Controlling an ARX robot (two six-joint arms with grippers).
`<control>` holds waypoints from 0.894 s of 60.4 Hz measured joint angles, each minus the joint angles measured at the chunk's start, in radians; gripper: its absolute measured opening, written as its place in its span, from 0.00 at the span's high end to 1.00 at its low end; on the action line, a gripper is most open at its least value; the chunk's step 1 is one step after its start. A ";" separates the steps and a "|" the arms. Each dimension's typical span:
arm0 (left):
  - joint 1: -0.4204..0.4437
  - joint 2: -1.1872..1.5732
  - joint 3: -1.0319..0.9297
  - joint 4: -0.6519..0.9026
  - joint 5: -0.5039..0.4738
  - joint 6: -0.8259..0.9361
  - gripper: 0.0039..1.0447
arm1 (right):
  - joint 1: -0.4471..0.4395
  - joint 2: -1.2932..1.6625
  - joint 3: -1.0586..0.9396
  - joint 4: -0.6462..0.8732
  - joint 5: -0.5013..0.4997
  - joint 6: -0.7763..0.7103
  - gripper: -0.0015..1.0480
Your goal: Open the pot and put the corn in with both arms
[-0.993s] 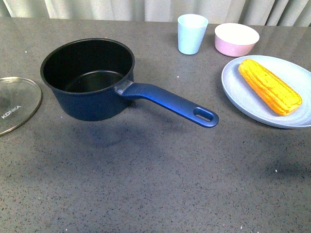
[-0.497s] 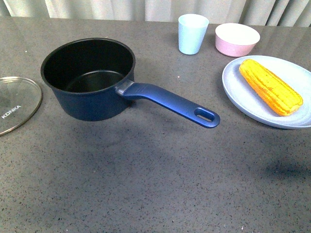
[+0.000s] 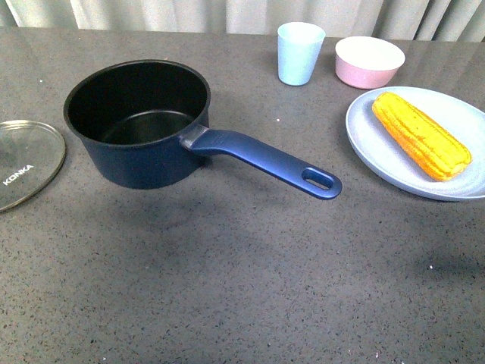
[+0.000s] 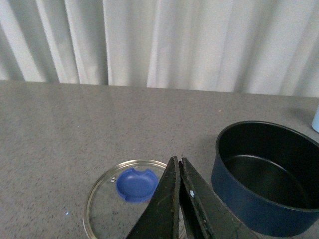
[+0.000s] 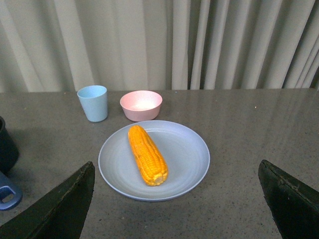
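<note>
The navy pot (image 3: 140, 125) stands open on the grey table, its long blue handle (image 3: 265, 161) pointing right toward the plate. It also shows in the left wrist view (image 4: 266, 174). The glass KONKA lid (image 3: 26, 163) lies flat to the pot's left, with its blue knob (image 4: 135, 184) in the left wrist view. The yellow corn (image 3: 420, 135) lies on a pale blue plate (image 3: 462, 186) at the right, also seen in the right wrist view (image 5: 147, 154). My left gripper (image 4: 178, 164) is shut and empty above the lid's edge. My right gripper (image 5: 177, 174) is open, hovering short of the plate.
A light blue cup (image 3: 299, 51) and a pink bowl (image 3: 369, 61) stand at the back, behind the plate. White curtains hang beyond the table's far edge. Neither arm shows in the front view.
Nothing on the table has moved. A faint shadow at the lower right of the front view has shifted slightly.
</note>
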 joint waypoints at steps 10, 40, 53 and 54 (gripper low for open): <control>-0.026 -0.217 -0.007 -0.193 -0.009 0.000 0.99 | 0.000 0.000 0.000 0.000 0.000 0.000 0.09; -0.027 -0.595 -0.044 -0.520 -0.010 0.001 0.99 | 0.000 0.000 0.000 0.000 0.000 0.000 0.09; -0.027 -0.718 -0.044 -0.634 -0.010 0.001 0.99 | 0.000 0.000 0.000 0.000 0.000 0.000 0.09; -0.027 -0.727 -0.044 -0.644 -0.010 0.001 0.99 | 0.000 0.000 0.000 0.000 0.000 0.000 0.09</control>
